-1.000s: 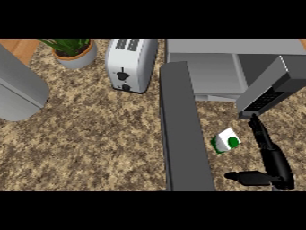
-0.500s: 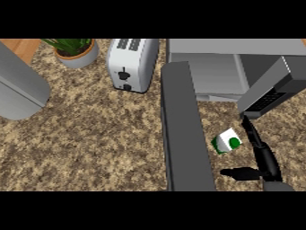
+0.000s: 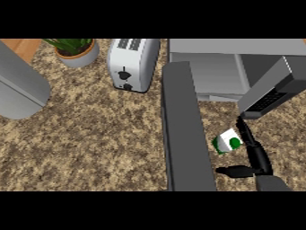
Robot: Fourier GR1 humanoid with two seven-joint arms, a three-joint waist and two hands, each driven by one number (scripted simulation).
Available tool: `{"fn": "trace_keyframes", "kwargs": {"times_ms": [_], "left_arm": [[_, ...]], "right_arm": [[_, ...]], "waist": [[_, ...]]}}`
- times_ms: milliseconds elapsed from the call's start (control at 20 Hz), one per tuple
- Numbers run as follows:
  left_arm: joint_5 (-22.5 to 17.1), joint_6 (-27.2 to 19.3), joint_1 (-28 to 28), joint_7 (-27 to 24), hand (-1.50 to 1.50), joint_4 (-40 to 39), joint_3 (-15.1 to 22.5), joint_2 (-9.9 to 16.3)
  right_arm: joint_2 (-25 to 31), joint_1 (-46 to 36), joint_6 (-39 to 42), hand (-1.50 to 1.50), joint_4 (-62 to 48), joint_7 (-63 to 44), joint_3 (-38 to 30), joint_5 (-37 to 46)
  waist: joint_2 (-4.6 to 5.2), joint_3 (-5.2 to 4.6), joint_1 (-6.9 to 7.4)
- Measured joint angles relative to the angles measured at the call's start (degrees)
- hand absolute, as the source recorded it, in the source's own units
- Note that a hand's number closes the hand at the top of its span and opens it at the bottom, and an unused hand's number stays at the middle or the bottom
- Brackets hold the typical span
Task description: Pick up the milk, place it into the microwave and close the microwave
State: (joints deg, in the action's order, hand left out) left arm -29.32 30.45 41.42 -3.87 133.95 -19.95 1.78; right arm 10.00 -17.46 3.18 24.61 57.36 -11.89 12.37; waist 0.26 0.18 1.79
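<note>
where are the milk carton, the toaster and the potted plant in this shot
milk carton (image 3: 229,142): head view, on its white face with the green mark
toaster (image 3: 133,64): head view, on its silver top below the slots
potted plant (image 3: 74,50): head view, on the leaves above the pot

A silver toaster (image 3: 133,64) is standing upright on the speckled brown worktop (image 3: 89,139), its knob facing the viewer. Just to its left, a potted plant (image 3: 76,50) is sitting near the worktop's far edge, green leaves spreading over a grey pot.
</note>
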Motion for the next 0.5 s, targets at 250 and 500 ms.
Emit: {"fn": "trace_keyframes", "kwargs": {"times_ms": [250, 500], "left_arm": [[-1.13, 2.33, 1.6, -1.14, -1.5, -0.29, -0.65, -0.11], [-2.04, 2.47, 2.07, -0.66, -1.5, -0.32, -0.63, 0.23]], "right_arm": [[0.23, -3.35, 2.26, 1.5, -5.5, 1.28, -1.09, -0.82], [0.07, -6.11, 2.85, 1.5, -8.44, 2.08, -0.56, 0.1]], "waist": [[0.1, 0.04, 0.35], [0.11, -0.06, 0.55]]}}
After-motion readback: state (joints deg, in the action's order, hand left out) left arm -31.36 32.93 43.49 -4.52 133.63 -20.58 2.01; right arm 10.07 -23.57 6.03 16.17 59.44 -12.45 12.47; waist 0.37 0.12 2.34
